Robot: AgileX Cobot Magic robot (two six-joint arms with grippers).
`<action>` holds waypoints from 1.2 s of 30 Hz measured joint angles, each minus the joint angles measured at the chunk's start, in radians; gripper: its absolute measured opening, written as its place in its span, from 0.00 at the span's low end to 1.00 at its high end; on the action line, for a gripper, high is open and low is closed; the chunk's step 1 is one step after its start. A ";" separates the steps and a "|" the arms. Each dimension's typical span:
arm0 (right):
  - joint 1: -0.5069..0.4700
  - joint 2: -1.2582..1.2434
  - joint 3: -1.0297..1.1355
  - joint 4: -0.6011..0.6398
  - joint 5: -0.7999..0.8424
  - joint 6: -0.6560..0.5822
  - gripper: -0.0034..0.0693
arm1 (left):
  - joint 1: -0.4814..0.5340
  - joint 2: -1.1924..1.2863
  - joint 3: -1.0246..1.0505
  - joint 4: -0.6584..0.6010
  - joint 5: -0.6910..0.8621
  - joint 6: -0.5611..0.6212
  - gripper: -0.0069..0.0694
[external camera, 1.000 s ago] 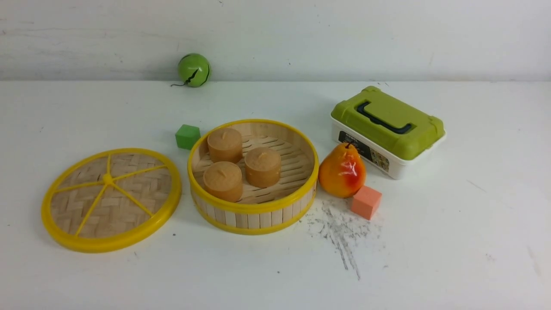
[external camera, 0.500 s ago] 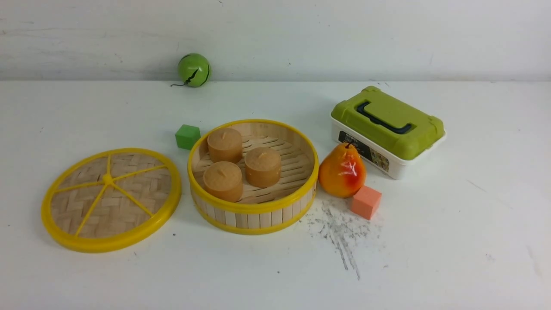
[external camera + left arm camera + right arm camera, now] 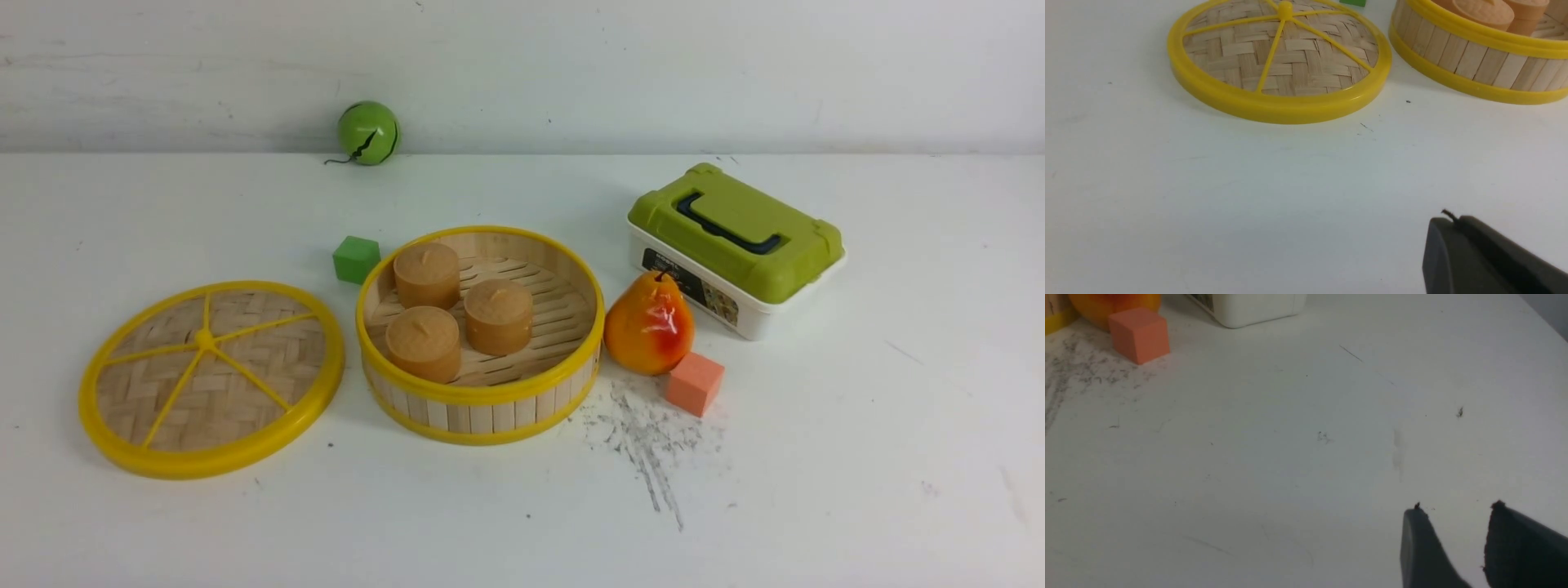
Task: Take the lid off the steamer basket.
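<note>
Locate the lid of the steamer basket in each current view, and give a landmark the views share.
Front view: the lid lies at the picture's left, beside the steamer basket.
Left wrist view: the lid shows near the picture's top edge, which cuts off its far rim.
Right wrist view: the lid is not in it.
Shared landmark: the basket's yellow bottom rim, only a scrap of it in the right wrist view.

From where I stand, nothing on the table looks to have moved or changed between a second ago and now; it all lies just as it did.
</note>
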 joint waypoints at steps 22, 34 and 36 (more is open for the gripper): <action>0.000 0.000 0.000 0.000 0.000 0.000 0.38 | 0.000 0.000 0.000 0.000 0.000 0.002 0.09; 0.000 0.000 0.000 0.000 0.000 0.000 0.38 | 0.000 0.000 0.000 0.000 0.000 0.003 0.10; 0.000 0.000 0.000 0.000 0.000 0.000 0.38 | 0.000 0.000 0.000 0.000 0.000 0.003 0.10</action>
